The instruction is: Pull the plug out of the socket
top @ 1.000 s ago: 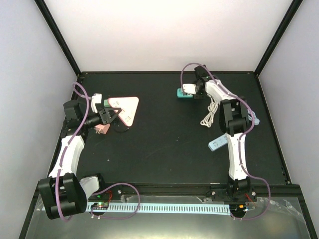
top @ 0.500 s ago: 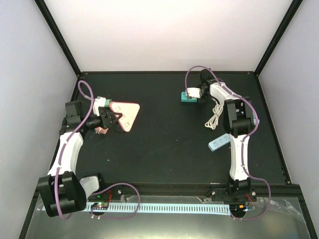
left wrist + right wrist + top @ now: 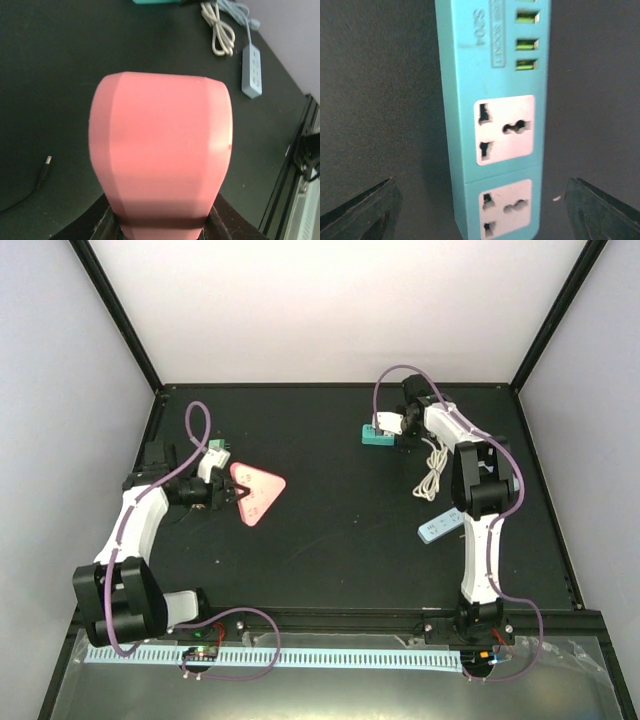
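My left gripper [image 3: 228, 492] is shut on the middle of one side of a pink triangular socket block [image 3: 256, 490]. The block [image 3: 160, 150] fills the middle of the left wrist view and hides the table behind it, with the dark fingers [image 3: 105, 225] pressed on both its sides. At the back right my right gripper [image 3: 398, 430] stands open over the end of a teal socket strip [image 3: 377, 435]. The right wrist view shows that strip [image 3: 495, 130] lying flat between the widely spread fingers [image 3: 362, 210], touching neither, and both outlets in view are empty. I can make out no plug seated in either socket.
A coiled white cable [image 3: 431, 470] and a light blue power strip [image 3: 438, 528] lie on the right of the black table. A thin black cable with a small metal tip [image 3: 47, 161] lies left of the pink block. Black frame rails [image 3: 520, 390] border the table.
The left gripper has drawn the pink block a little towards the near side. The right gripper's jaws have opened wide over the teal strip.
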`<state>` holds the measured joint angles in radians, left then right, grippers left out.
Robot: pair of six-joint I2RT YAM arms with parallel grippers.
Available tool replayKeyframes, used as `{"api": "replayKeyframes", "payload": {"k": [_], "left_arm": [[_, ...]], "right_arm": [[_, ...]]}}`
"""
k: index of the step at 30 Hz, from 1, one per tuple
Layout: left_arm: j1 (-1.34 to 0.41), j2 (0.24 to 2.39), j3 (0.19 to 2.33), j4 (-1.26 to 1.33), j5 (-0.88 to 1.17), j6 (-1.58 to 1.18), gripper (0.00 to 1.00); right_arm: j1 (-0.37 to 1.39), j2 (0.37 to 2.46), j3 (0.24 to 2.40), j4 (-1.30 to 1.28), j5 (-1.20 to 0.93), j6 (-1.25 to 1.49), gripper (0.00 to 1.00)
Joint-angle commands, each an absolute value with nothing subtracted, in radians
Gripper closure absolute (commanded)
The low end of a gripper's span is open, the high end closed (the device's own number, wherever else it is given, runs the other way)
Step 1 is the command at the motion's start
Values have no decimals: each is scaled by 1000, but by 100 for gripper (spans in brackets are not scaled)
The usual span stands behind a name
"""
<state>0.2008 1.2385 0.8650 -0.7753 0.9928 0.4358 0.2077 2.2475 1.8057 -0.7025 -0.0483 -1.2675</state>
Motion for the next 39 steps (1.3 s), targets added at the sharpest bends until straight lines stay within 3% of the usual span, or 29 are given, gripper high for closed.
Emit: {"api": "replayKeyframes", "payload": {"k": [1, 7, 13, 25, 39], "left_arm": [[109, 1273, 921, -871, 933, 593, 98], [19, 1450, 1040, -1090, 839, 779, 98], [11, 1578, 1094, -1243, 786, 906, 99], [6, 1652, 1074, -1300, 693, 984, 98], [6, 1802, 1146, -1336, 682, 984, 92]], "right_arm": [[219, 2152, 1823, -725, -123, -1197, 9], [227, 2065, 1835, -719, -202, -1059, 8], [228, 1909, 1789, -749, -412, -843, 7], [229, 1526, 1431, -602, -724, -528, 0], [229, 1185, 1077, -474, -788, -386, 0]]}}
